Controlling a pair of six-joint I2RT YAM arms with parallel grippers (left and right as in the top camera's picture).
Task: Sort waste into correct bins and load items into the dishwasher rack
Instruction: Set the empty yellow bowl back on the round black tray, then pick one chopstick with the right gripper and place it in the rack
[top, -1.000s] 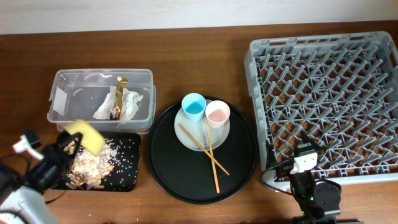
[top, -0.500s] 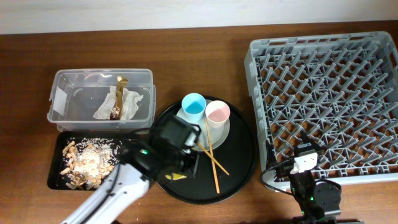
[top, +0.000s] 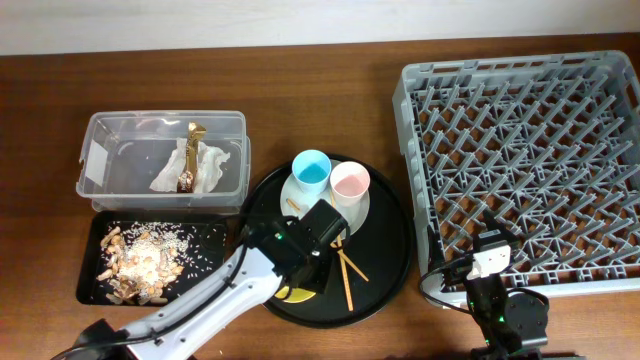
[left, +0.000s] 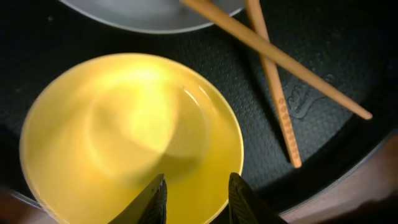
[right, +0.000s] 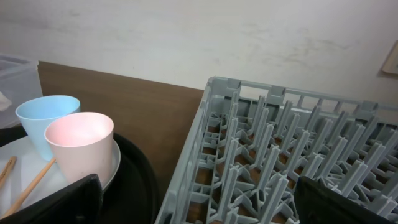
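2 left hand (left: 196, 182) fingers (left: 155, 202) apart over yellow bowl (left: 124, 124) rim.

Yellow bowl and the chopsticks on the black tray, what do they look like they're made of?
Yellow bowl: probably plastic or melamine, smooth and glossy. Soft highlights spread across its inside, and the colour is even.
Chopsticks: they look like wood or bamboo, matte tan with no shine, and one has small grooves near its end.

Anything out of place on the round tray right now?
Only the thin wooden chopsticks: they lie crossed, upper ends on the pale grey-white round plate, lower ends on the big round black tray.
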